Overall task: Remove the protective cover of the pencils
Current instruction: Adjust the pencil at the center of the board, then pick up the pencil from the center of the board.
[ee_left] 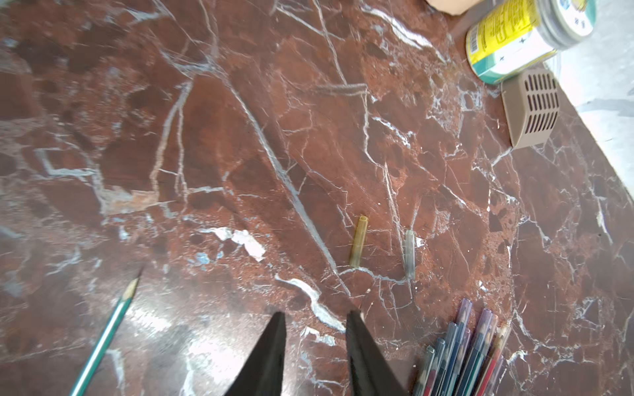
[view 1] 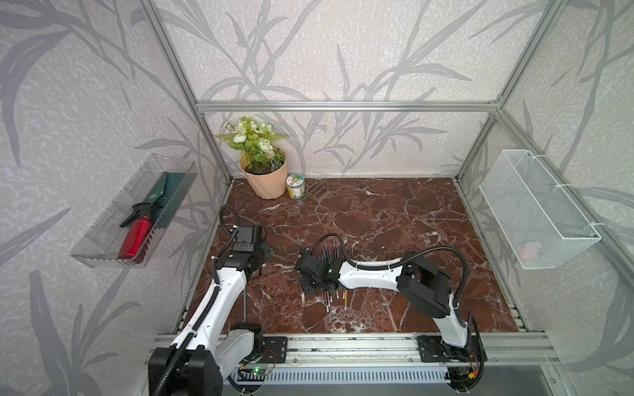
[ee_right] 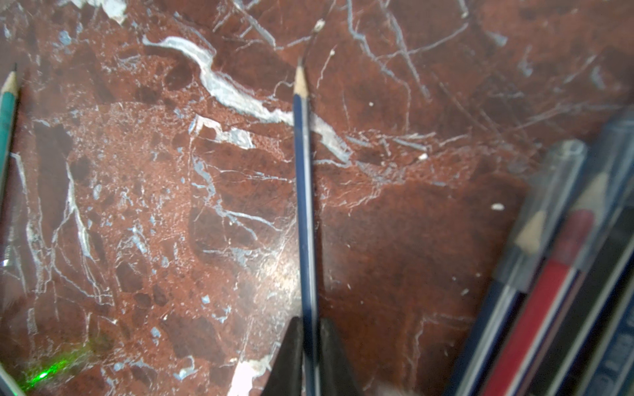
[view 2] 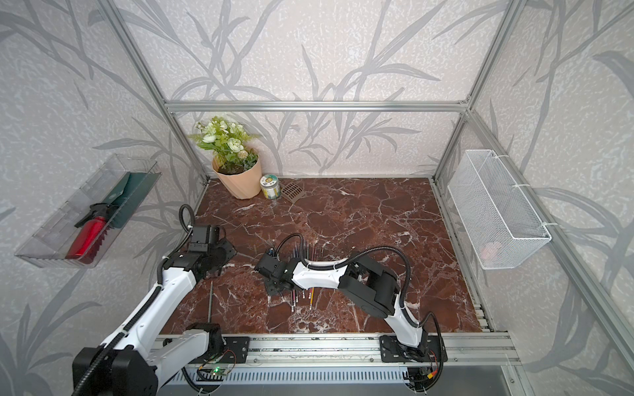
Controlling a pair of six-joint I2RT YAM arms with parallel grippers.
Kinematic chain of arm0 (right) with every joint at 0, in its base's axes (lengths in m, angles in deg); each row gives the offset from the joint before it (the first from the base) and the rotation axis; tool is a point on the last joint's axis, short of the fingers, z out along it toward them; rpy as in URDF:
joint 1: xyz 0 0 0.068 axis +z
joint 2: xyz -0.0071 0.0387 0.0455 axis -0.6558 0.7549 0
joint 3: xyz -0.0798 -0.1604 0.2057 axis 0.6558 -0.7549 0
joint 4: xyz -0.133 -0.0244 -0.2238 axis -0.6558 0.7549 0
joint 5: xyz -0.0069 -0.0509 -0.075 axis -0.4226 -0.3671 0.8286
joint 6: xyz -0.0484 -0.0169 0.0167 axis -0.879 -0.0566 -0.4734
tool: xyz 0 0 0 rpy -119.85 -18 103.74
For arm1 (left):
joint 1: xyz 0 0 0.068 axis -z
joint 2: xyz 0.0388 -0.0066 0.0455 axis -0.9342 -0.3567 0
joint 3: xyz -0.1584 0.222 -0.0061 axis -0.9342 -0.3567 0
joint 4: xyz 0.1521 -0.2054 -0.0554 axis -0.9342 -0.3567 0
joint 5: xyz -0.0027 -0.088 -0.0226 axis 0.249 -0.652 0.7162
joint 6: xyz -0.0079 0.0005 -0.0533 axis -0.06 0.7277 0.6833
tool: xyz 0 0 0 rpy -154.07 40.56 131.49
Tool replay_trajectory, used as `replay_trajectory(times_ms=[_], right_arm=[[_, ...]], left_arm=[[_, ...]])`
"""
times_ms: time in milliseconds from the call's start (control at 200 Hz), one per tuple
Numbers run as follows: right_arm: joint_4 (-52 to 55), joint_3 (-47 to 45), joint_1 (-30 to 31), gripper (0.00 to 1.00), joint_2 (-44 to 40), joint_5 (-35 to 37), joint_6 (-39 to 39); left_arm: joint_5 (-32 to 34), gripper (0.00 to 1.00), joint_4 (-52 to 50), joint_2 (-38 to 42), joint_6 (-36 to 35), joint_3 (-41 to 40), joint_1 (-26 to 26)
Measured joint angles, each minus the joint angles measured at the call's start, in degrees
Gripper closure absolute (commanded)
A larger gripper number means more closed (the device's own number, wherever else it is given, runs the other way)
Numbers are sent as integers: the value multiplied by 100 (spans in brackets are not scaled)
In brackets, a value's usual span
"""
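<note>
Top views: high over the counter's (view 1: 377, 212) front edge, angled down, same scene.
Wrist views: close above counter, sharing the pencils (ee_left: 458, 351).

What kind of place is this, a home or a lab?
Probably a robot test booth staged like a home: aluminium frame against leaf-patterned wallpaper, left arm and right arm bolted to a front rail, potted plant on the marble-look tabletop.

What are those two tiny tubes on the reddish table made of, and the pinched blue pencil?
The amber short tube and the clear greyish short tube look like thin translucent plastic: the marbled tabletop shows through. The dark blue pencil in the right tool seems glossy painted wood: a glare stripe runs along it, its sharpened cone bare and pale.
</note>
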Motion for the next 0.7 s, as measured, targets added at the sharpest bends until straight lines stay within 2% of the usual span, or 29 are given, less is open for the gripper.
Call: replay_trajectory(times_ms=[120,340,700], right_arm=[[35,17,0,90,0,15,76],[74,33,0,74,-4,66,101],[407,-94,4,75,-470,511,31]], left_arm=[[-17,67,-44,44,-33,0,-96],[-170,68,-46,-136,-48,0,-210],[-601,65,-315,-173,-146,258,-339]])
